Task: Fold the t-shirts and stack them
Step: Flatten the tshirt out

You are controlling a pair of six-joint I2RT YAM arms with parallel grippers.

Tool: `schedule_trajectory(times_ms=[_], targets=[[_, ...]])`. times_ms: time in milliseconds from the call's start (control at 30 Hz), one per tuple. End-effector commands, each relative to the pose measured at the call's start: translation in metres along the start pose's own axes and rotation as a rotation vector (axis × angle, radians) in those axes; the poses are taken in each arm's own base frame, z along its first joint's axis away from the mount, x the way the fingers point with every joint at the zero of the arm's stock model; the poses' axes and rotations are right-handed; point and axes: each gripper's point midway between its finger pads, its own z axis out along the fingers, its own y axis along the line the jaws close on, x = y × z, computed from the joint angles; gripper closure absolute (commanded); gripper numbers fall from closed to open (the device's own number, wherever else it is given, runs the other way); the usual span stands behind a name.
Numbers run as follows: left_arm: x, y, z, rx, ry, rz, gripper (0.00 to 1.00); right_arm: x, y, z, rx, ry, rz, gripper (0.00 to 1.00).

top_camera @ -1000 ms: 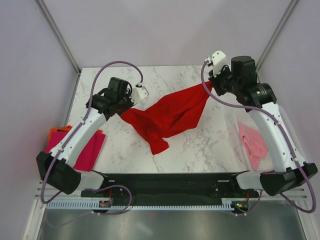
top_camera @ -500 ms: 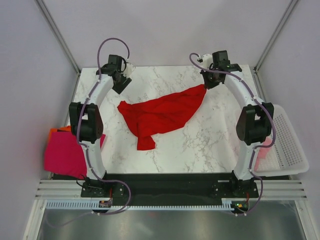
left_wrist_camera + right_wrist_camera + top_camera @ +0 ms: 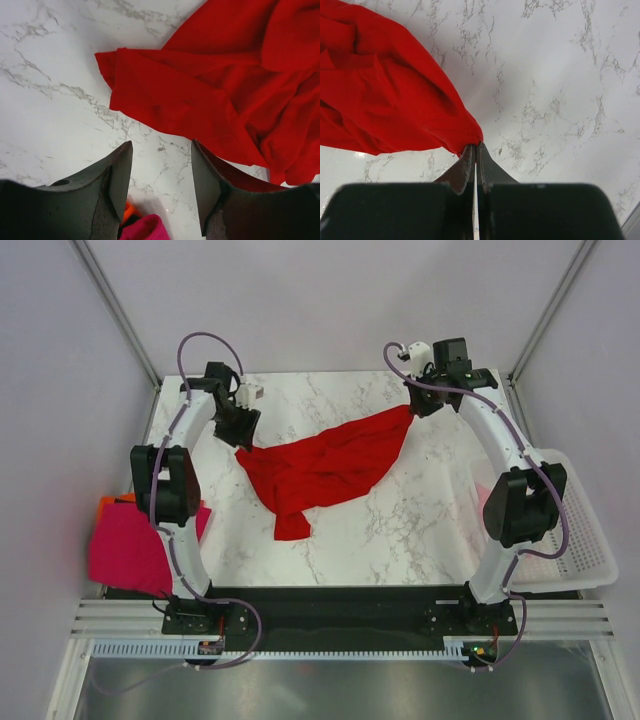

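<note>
A bright red t-shirt (image 3: 325,465) lies crumpled and stretched across the middle of the marble table (image 3: 400,530). My right gripper (image 3: 412,408) is at the far right, shut on the shirt's right corner; in the right wrist view its fingers (image 3: 476,146) pinch the red cloth (image 3: 385,95). My left gripper (image 3: 240,432) hovers at the far left, just off the shirt's left corner. In the left wrist view it (image 3: 161,145) stands open with only marble between the fingers and the red cloth (image 3: 210,85) lying ahead of them.
A magenta t-shirt (image 3: 125,545) lies on an orange one (image 3: 108,502) at the table's near left corner. A white perforated basket (image 3: 575,530) stands at the right, with a bit of pale pink cloth (image 3: 484,500) showing by the right arm.
Both arms reached toward the far side. The left gripper let go of the shirt's left corner, which dropped onto the table, then came back toward it. The right keeps its grip.
</note>
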Motion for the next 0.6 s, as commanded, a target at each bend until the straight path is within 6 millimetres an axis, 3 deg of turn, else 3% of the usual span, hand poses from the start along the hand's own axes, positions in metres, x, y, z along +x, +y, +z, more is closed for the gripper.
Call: schedule_trajectory(times_ms=[0,100,133,233,400,567], targets=[[0.009,0.01,0.01,0.131,0.009,-0.162,0.43,-0.003,0.003,-0.002,-0.019,-0.007,-0.026,1.0],[0.003,0.012,0.019,0.161,0.005,-0.176,0.43,0.002,0.002,0.0,-0.015,0.013,-0.028,1.0],[0.001,0.025,0.016,0.149,-0.011,-0.193,0.43,0.004,0.003,0.001,-0.016,0.022,-0.039,1.0],[-0.001,0.03,0.029,0.181,-0.002,-0.214,0.43,0.009,0.001,0.003,-0.001,0.039,-0.056,1.0],[-0.011,0.023,0.043,0.268,-0.025,-0.236,0.43,0.015,-0.005,0.007,0.021,0.068,-0.075,1.0],[-0.004,0.022,0.056,0.29,0.008,-0.244,0.51,0.018,-0.007,0.009,0.034,0.082,-0.088,1.0]])
